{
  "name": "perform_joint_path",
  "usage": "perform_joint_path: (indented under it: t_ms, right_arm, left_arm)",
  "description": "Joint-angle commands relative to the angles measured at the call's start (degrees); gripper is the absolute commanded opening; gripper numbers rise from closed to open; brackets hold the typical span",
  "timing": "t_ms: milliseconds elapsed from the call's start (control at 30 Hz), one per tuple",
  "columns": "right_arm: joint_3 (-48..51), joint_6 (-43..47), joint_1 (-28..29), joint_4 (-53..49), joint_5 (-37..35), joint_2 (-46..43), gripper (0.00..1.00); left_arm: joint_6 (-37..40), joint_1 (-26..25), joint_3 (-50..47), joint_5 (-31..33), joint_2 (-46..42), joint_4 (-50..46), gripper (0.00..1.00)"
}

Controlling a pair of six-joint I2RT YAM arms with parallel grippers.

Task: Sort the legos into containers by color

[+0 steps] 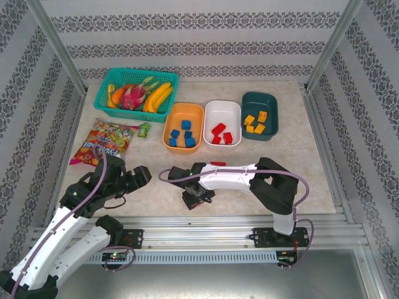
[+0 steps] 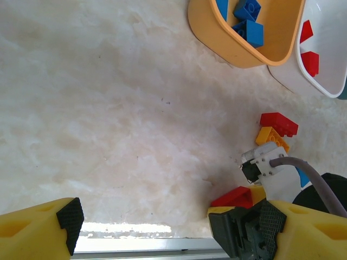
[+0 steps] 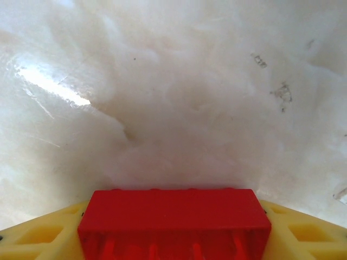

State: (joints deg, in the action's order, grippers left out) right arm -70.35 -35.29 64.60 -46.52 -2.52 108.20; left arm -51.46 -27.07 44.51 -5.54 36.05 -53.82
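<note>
My right gripper (image 3: 173, 241) is shut on a red lego (image 3: 173, 219), held low over the bare tabletop; in the top view it (image 1: 196, 198) sits front-centre. My left gripper (image 2: 162, 233) is open and holds nothing, just left of it (image 1: 138, 176). The left wrist view shows that held red lego (image 2: 236, 197), plus a loose red lego (image 2: 278, 123) touching an orange lego (image 2: 272, 137) on the table. The orange tray (image 1: 170, 129) holds blue legos (image 1: 181, 137), the white tray (image 1: 222, 108) red ones (image 1: 219, 132), the dark teal tray (image 1: 258, 98) yellow ones (image 1: 255, 123).
A teal mesh basket with fruit (image 1: 136, 93) stands at the back left, with a colourful snack bag (image 1: 105, 142) in front of it. Metal frame posts and patterned walls close in the sides. A metal rail (image 1: 206, 225) runs along the near edge.
</note>
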Motion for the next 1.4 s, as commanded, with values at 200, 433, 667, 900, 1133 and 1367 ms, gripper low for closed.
perform_joint_path:
  t_ms: [200,433,667,900,1133,1367]
  right_arm:
    - [-3.77,-0.24,-8.15,-4.19,-3.63,-11.13,0.54]
    - [-13.73,4.98,-25.28,-3.22,-1.51,-9.72,0.53]
    - [-29.36,7.73,-38.37,-0.91,2.70,5.20,0.52]
    - [-44.62,11.94,-43.86,-1.07,5.44,20.12,0.53]
    - [-55.77,13.04,-46.12,-4.61,8.39,30.72,0.57]
    - [-59.09,13.26,-46.41,-7.63,9.65,33.52,0.71]
  left_arm:
    - [2.50,-0.97,1.97,-7.23,4.24,9.76,0.87]
    - [3.72,-2.94,7.85,-8.79,16.01,19.37,0.87]
    - [3.75,-3.91,14.12,-9.57,28.16,28.18,0.87]
    - [5.27,-4.31,20.59,-8.85,35.84,29.65,0.87]
    - [5.20,-5.17,22.12,-8.46,38.02,29.66,0.87]
    - [5.29,-5.95,22.68,-8.17,39.24,29.39,0.87]
